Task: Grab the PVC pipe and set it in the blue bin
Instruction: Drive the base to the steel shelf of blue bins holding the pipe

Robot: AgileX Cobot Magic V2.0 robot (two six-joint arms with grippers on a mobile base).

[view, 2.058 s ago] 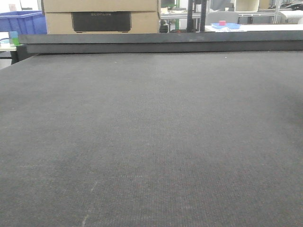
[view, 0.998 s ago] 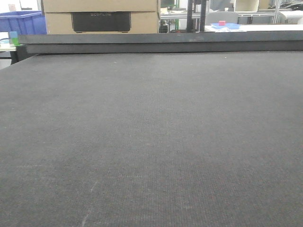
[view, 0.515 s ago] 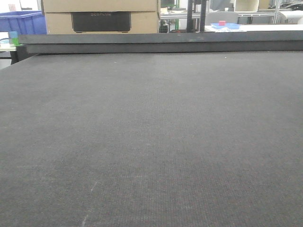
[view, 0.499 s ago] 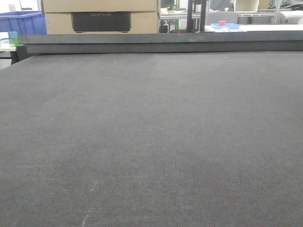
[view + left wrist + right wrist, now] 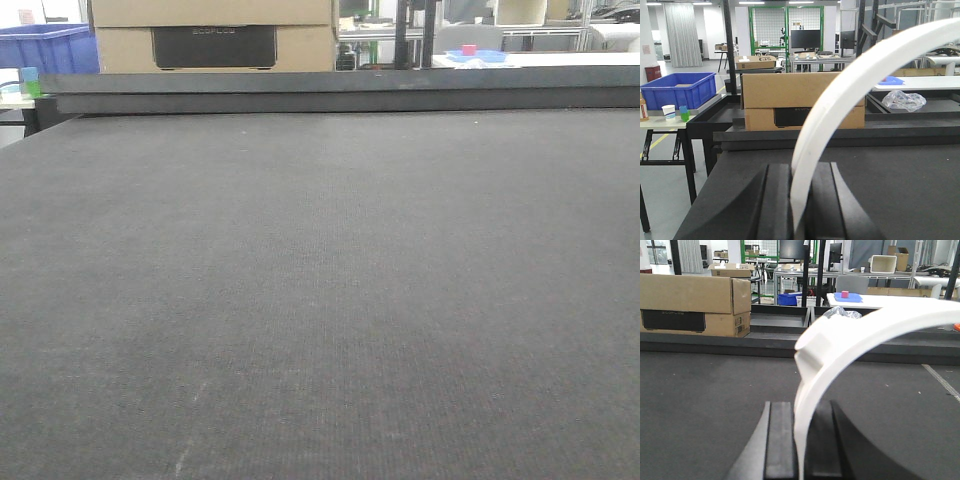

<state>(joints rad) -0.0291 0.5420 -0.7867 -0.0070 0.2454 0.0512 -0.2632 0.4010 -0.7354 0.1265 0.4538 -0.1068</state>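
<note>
In the left wrist view my left gripper (image 5: 800, 172) is shut on a white curved plastic piece (image 5: 840, 100) that rises from between the black jaws and arches up to the right. In the right wrist view my right gripper (image 5: 803, 410) is shut on a similar white curved piece (image 5: 850, 335) with a stepped notch on its outer side. No round hole shows on either piece, so I cannot tell which is the PVC pipe. A blue bin (image 5: 677, 90) stands on a side table far left, also at the front view's top left (image 5: 45, 48). Neither gripper shows in the front view.
The dark felt table (image 5: 320, 300) fills the front view, with a raised black ledge (image 5: 340, 90) at its far edge. Stacked cardboard boxes (image 5: 790, 100) stand behind the ledge. A crumpled plastic bag (image 5: 902, 100) lies at the back right. A pink block (image 5: 844, 294) sits on a blue tray beyond.
</note>
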